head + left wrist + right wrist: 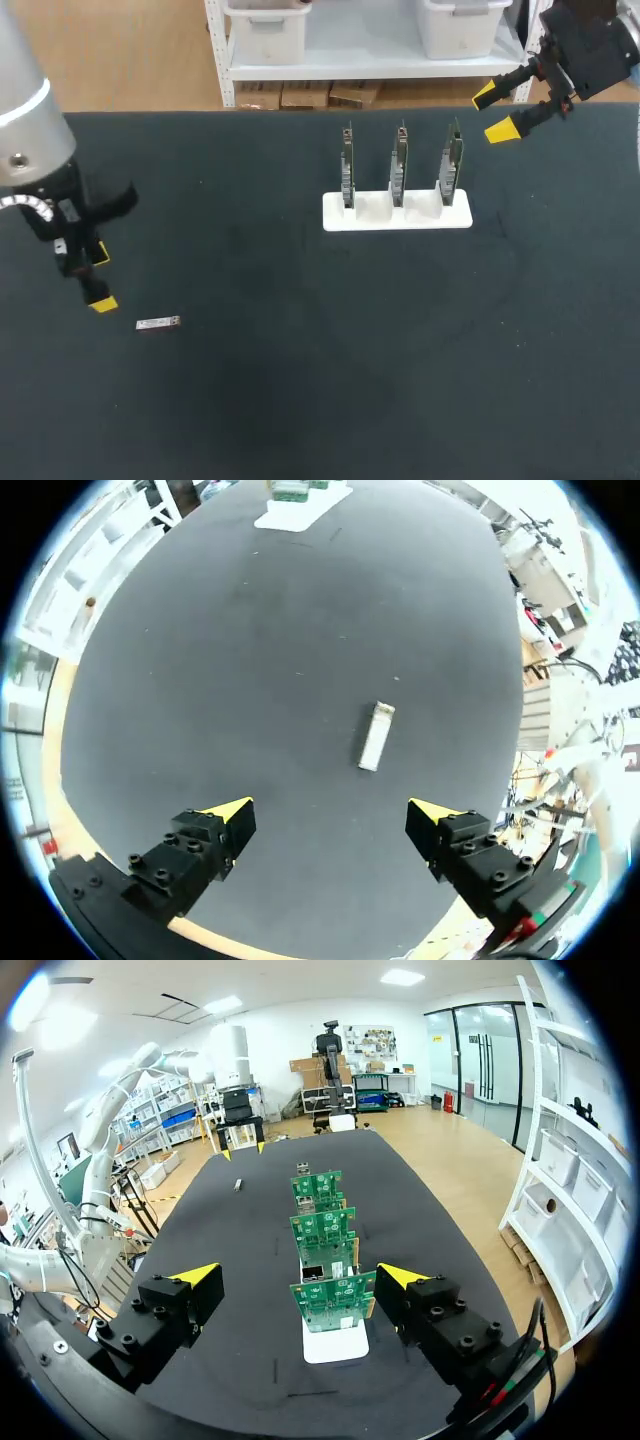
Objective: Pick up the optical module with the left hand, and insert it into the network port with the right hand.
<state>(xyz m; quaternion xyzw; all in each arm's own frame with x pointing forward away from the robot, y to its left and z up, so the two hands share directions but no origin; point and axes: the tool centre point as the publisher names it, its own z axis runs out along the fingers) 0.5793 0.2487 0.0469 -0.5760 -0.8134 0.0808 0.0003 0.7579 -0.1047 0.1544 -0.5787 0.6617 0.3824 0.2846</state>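
Optical module (158, 323), small and silver, lies flat on the dark worktop (320, 380), just ahead of the left pincer (100, 280), whose yellow-tipped fingers are spread wide and hold nothing. Well apart, three upright circuit boards (399, 165) stand in a white holder (375, 215). Right pincer (492, 113) hovers near them, spread wide, empty.

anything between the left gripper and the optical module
No. In the left wrist view, only bare black table lies between the left gripper and the optical module just ahead of it.
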